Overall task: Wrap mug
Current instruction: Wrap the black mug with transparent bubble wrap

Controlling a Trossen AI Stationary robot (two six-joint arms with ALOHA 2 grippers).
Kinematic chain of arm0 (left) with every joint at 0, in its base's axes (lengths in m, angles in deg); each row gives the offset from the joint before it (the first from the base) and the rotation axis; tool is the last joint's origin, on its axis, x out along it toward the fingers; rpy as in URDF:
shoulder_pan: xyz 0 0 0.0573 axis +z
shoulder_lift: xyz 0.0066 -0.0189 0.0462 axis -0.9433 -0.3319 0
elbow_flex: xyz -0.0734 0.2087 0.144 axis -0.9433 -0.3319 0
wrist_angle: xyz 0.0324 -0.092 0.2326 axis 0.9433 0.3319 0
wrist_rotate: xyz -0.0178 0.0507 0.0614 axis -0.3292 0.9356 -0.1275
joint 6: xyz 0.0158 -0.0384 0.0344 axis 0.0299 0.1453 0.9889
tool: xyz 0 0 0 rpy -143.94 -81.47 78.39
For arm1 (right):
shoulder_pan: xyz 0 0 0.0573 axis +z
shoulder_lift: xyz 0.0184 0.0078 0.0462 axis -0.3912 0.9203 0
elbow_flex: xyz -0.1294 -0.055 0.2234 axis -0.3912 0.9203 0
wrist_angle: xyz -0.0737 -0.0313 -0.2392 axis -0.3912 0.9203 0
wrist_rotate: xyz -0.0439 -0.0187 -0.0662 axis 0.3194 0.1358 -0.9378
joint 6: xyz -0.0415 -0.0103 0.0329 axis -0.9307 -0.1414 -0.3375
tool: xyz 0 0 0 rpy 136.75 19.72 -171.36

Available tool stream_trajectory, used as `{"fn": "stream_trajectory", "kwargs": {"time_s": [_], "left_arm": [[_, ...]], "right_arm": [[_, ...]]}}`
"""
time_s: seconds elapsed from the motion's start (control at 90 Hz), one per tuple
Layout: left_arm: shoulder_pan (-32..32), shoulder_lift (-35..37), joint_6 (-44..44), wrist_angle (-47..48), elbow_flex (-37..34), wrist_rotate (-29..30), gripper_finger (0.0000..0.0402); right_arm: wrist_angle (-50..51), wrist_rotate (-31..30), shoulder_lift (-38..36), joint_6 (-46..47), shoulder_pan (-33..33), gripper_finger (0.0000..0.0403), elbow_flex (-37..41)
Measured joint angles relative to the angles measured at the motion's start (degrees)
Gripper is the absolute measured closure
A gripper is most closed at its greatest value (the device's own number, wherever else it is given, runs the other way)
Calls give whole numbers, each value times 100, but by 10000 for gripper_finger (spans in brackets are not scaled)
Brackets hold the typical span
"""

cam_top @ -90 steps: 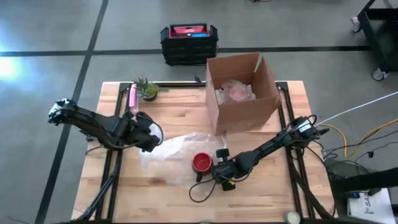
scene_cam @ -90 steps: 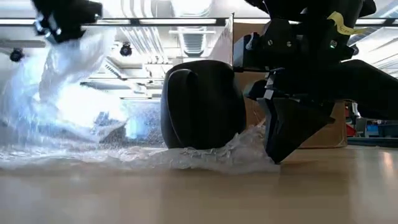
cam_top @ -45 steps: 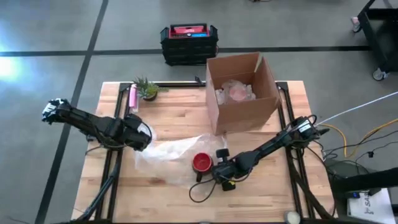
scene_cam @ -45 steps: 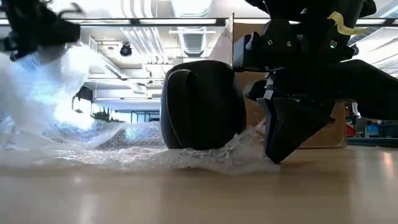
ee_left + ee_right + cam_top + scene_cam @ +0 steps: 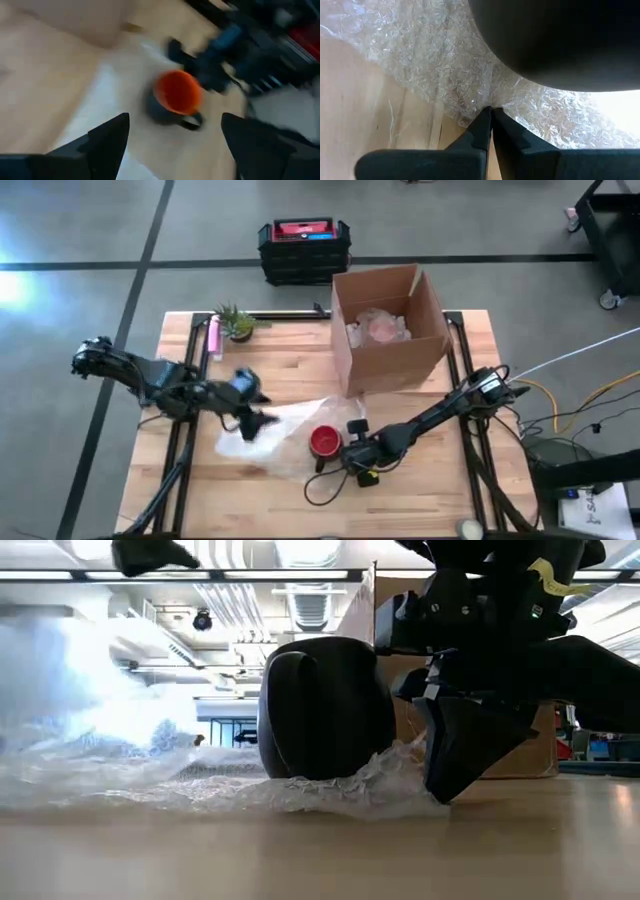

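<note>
**Mug stands on the wrap, right fingers pinch the sheet edge**

Pale wooden table (image 5: 420,480) carries a sheet of clear bubble wrap (image 5: 275,430) spread across its middle. On the sheet, close to its right edge, stands the dark mug with a red inside (image 5: 324,442), upright, its handle toward the front of the table. The right gripper (image 5: 357,452) sits just beside the mug on the table, and its two dark fingers (image 5: 487,125) are pressed together on the edge of the bubble wrap. The left gripper (image 5: 258,420) hangs above the left part of the sheet; its fingers (image 5: 107,137) are spread wide and hold nothing. Behind the mug, an open brown cardboard box (image 5: 388,330) stands at the far side of the table.
</note>
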Motion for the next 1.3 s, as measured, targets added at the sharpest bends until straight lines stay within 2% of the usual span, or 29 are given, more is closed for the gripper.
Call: {"fn": "stream_trajectory", "kwargs": {"time_s": [0.167, 0.444, 0.733, 0.811, 0.944, 1.056, 1.122, 1.178, 1.3], "left_arm": [[-272, -1072, 207, 152, -14, -352, 119], [-227, -2364, 469, 1633, 524, -401, 151], [-186, -2806, 913, 1986, 1096, 764, 177], [-102, -2860, 933, 1967, 989, 732, 181], [120, -2955, 767, 1689, 585, 196, 182], [212, -2965, 640, 1555, 358, 115, 188], [258, -2971, 611, 1701, 300, 105, 209], [298, -2973, 601, 1889, 288, 112, 242], [353, -2946, 558, 2312, 290, 114, 358]], "right_arm": [[-7, -2, 0, 27, -2, 401, 9], [-129, 4, 0, -72, -17, 401, 20], [-199, 18, 2, -148, -39, 401, 20], [-199, 17, 2, -148, -39, 401, 20], [-191, 10, 2, -136, -23, 401, 20], [-188, 5, 2, -133, -15, 401, 20], [-188, 5, 2, -131, -15, 401, 18], [-188, 0, 2, -131, -15, 401, 18], [-190, -1, 2, -136, -15, 401, 18]]}}
